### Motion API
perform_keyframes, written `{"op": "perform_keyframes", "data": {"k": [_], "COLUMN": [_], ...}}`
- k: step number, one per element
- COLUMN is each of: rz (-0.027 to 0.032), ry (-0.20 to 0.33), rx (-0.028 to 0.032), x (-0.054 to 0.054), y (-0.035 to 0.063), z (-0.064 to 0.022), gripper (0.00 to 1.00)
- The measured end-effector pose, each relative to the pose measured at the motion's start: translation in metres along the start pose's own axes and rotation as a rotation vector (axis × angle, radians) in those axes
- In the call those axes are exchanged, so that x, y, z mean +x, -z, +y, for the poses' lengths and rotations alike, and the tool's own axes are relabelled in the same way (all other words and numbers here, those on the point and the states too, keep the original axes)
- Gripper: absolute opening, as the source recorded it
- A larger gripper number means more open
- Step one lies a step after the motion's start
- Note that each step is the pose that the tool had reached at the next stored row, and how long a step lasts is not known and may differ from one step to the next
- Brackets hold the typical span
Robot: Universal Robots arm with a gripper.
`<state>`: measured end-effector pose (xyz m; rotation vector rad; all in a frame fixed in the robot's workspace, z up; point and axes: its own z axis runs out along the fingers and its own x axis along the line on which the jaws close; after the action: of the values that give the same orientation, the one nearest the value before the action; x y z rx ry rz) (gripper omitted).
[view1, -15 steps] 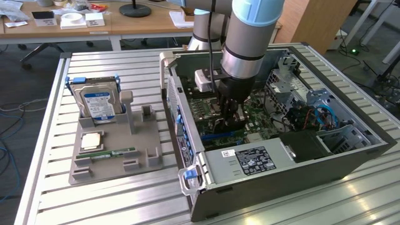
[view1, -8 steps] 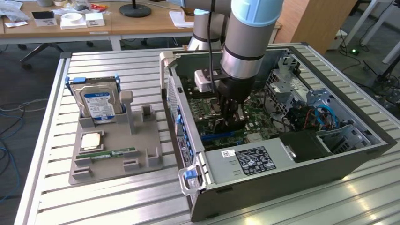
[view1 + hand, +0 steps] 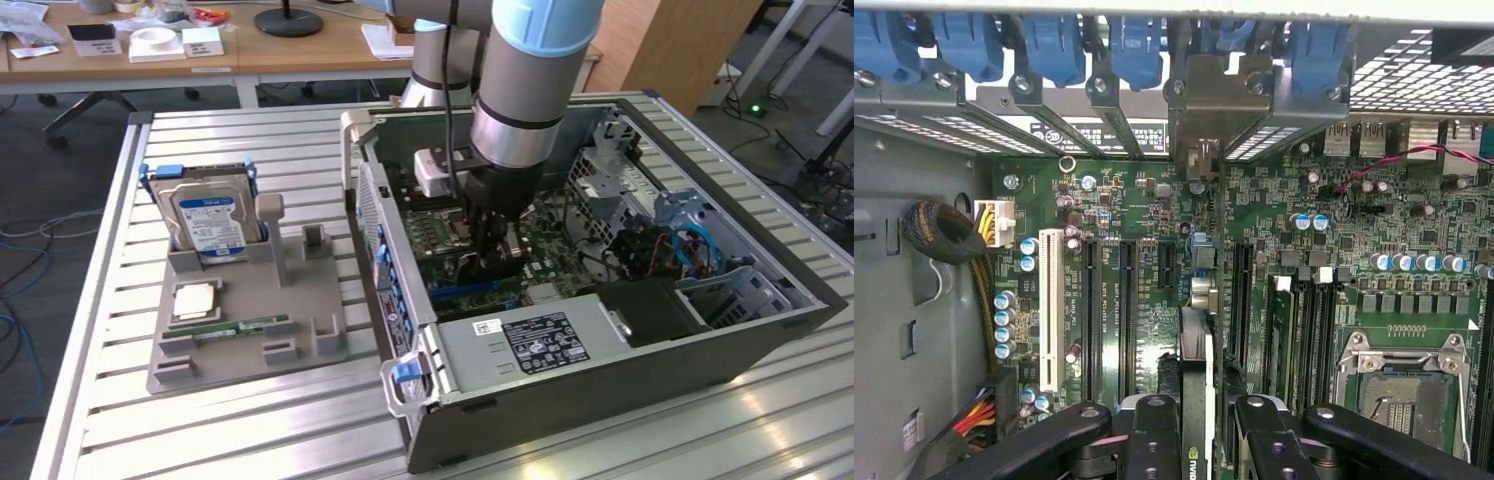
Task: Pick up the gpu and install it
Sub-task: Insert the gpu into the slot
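Hand [image 3: 489, 262] was down inside the open computer case [image 3: 601, 400]. Its fingers [image 3: 1154, 440] were clamped from both sides on the gpu [image 3: 1196, 370]. The card stood on edge between them, over the motherboard [image 3: 1144, 200] and in line with the long black expansion slots. Could not tell whether its lower edge had reached a slot.

Exterior view, clock bearings:
- Worktop [image 3: 240, 430]: slatted metal, carrying the case and a tray.
- Computer case: lay on its side, panel off, filling the worktop's 3 o'clock half.
- Arm [image 3: 534, 70]: came in from 12 o'clock and dropped straight to the middle of the case.
- Motherboard: green, on the floor of the case, directly under the hand.
- Tray [image 3: 314, 345]: grey, moulded, just beside the case at its 9 o'clock.
- Power supply [image 3: 534, 340]: silver box with a black label, at the case's 6 o'clock end.
- Hard drive [image 3: 210, 222]: silver with a blue label, upright in the tray's 12 o'clock end.
- RAM stick [image 3: 247, 326]: narrow, green, flat toward the tray's 6 o'clock end.

Wrist view: blue latches [image 3: 1054, 45] ran in a row along the rear slot openings. One white slot [image 3: 1051, 305] sat beside the black ones.
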<state>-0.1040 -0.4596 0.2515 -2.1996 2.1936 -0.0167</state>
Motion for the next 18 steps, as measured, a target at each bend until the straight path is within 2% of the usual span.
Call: {"op": "perform_keyframes", "data": {"k": [10,18], "rz": [0.0001,0.0000], "ry": [0.000,0.000], "rx": [0.0046,0.0054], "x": [0.0000,0.0000], "y": [-0.0015,-0.0025], "z": [0.0010,0.0016], "gripper": [0.26,0.26]}}
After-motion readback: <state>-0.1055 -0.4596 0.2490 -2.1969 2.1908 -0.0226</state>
